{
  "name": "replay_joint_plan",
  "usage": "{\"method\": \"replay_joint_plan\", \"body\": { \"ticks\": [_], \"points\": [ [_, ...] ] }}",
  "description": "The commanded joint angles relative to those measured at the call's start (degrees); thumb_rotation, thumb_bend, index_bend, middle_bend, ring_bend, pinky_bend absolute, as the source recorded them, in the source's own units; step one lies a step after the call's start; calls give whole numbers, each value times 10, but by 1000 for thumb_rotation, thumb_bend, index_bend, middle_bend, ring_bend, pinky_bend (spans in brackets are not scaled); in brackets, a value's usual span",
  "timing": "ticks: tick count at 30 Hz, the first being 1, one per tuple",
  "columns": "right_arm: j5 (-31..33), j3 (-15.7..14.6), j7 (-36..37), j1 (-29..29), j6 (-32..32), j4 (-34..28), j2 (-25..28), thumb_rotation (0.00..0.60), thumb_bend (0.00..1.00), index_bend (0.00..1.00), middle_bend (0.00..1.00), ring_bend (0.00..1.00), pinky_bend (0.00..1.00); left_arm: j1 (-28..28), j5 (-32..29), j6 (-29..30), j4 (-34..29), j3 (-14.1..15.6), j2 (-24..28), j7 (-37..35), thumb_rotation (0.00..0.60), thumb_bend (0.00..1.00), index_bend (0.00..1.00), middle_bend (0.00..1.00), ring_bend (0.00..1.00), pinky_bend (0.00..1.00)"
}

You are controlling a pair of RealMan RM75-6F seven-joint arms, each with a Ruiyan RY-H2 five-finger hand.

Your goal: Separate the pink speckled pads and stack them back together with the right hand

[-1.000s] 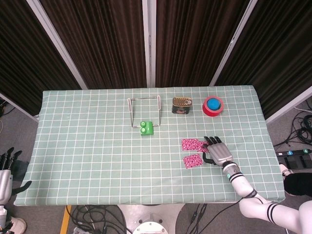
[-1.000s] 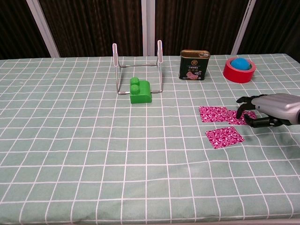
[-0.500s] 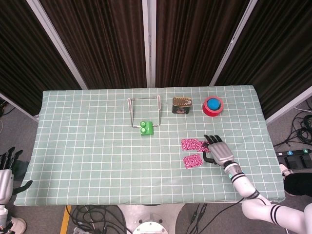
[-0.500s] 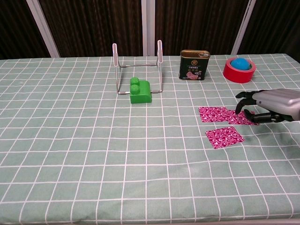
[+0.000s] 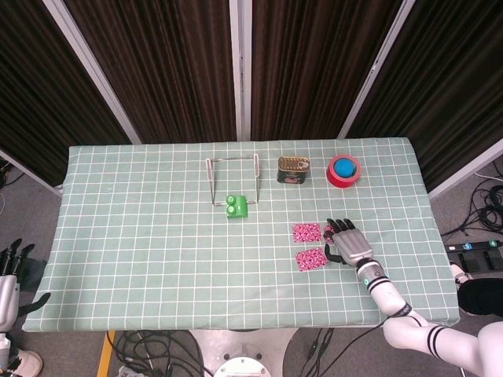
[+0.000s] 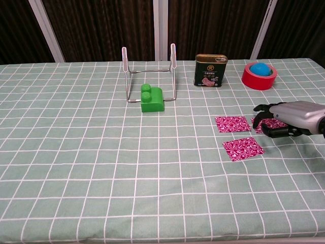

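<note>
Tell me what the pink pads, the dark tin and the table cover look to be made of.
Pink pads: thin, flat, matte speckled sheets, probably fabric or foam.
Tin: printed metal, judging by its glossy dark sides and gold rim.
Table cover: woven-looking green checked cloth that drapes over the edge.

The right hand [image 6: 284,121] shows a smooth, satiny grey metal-look shell with dark matt fingers [image 6: 260,114]. Just under its fingertips and beside them lie flat, matt pink speckled pads [image 6: 244,147], soft and fabric-like. Beneath everything, the tablecloth [image 6: 76,168] is matt green checked cloth, faintly creased. Beyond the hand, a glossy printed tin [image 6: 210,70] catches light; farther out from it, a thin shiny wire rack [image 6: 149,72] and a smooth green plastic block [image 6: 152,99].
</note>
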Motion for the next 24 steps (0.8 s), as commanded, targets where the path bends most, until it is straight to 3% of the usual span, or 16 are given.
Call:
{"method": "replay_joint_plan", "body": {
  "ticks": [1,4,7,9,11,12,15,17,24],
  "points": [
    [-3,-2,1,-5,7,-8,11,78,600,258,0,0,0,0,0,0,0,0,0,0,600,32,176,150,116,128],
    [-13,3,15,-8,18,-23,22,75,588,257,0,0,0,0,0,-2,1,0,0,0,600,32,176,150,116,128],
    [-27,12,30,-7,30,-37,29,131,473,258,0,0,0,-1,0,-2,1,0,-1,0,600,32,176,150,116,128],
    [-31,20,31,-3,37,-40,26,217,297,258,0,0,0,-1,1,-2,1,0,-1,0,600,32,176,150,115,128],
    [-30,30,25,3,43,-34,16,299,192,266,0,0,0,0,0,-2,1,0,-1,0,600,32,176,150,115,128],
    [-28,33,20,7,44,-28,10,374,146,278,0,0,0,0,0,-2,2,0,-1,-1,600,32,176,150,115,128],
    [-13,43,-1,20,38,-5,-15,492,123,297,0,0,0,2,-1,-1,2,1,0,-2,600,32,176,150,115,127],
    [0,49,-13,29,30,12,-33,517,123,304,0,0,0,3,-2,-1,2,1,0,-3,600,32,176,150,116,128],
    [41,62,-41,56,-1,62,-75,522,123,305,0,0,0,5,-5,-4,5,2,0,-6,600,32,176,150,115,128]
  ]
}}
